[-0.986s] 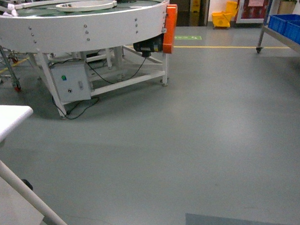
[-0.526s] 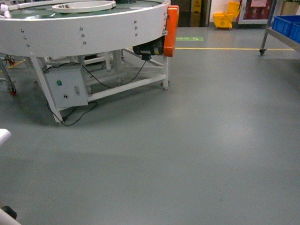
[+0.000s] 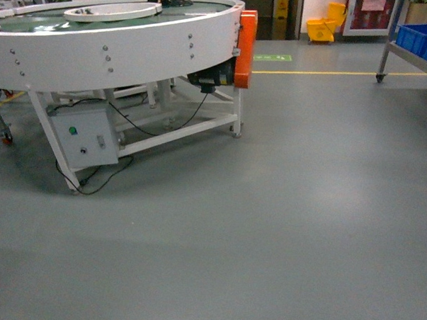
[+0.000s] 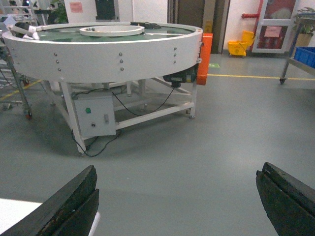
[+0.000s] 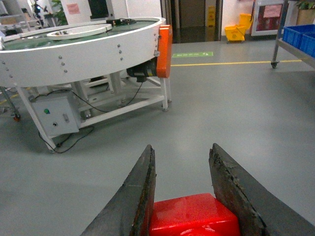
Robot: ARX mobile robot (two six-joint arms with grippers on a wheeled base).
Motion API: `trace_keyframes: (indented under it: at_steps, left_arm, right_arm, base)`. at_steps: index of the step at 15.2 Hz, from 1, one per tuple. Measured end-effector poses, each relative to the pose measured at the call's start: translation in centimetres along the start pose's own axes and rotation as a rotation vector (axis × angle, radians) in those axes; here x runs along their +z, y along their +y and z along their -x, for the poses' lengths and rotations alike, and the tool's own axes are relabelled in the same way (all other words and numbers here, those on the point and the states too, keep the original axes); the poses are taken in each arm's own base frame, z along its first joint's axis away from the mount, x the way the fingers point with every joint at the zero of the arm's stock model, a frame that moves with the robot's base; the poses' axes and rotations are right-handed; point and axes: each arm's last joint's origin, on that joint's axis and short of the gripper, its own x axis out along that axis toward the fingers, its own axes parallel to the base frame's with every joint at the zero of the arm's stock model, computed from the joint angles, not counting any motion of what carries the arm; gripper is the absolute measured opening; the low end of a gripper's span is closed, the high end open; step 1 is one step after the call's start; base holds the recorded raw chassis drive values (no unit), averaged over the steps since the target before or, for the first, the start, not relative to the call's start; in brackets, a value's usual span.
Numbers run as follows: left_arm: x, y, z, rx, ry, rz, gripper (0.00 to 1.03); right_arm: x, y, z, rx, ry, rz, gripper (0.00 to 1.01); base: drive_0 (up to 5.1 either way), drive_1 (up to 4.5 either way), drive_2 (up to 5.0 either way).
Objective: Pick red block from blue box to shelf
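Observation:
In the right wrist view, my right gripper [image 5: 181,147] is shut on the red block [image 5: 194,216], a glossy red brick held between the two dark fingers above the grey floor. My left gripper [image 4: 177,172] is open, its fingers far apart with only floor between them. Neither gripper shows in the head view. The shelf [image 3: 389,53] of grey steel posts and rails stands at the far right and also shows in the right wrist view [image 5: 278,34]. The blue box is out of view.
A large round white conveyor table [image 3: 123,43] with an orange end guard [image 3: 247,45] and a grey control box [image 3: 81,137] stands at left. Dark blue crates [image 3: 415,38] sit on the shelf. A yellow mop bucket [image 3: 321,29] is far back. A white table corner [image 4: 10,216] lies below the left gripper.
The head view has moved forward over the floor. The white table corner at lower left has slid out of view, and the round table and shelf have spread toward the edges.

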Motion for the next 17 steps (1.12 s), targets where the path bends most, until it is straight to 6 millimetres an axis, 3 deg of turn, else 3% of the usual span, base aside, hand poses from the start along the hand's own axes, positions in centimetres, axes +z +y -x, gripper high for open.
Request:
trace_keyframes:
  at_steps: [6,17]
  left_arm:
    - [0.01,0.00,0.00,-0.002,-0.001,0.000,0.98]
    - [0.00,0.01,0.00,-0.001,0.001,0.000,0.98]
  right_arm:
    - [-0.02,0.00,0.00,-0.001,0.002,-0.003,0.28]
    - [-0.01,0.01,0.00,0.001,0.001,-0.006,0.28]
  base:
    - [-0.1,3.93,-4.2]
    - [-1.5,2.58,-5.6]
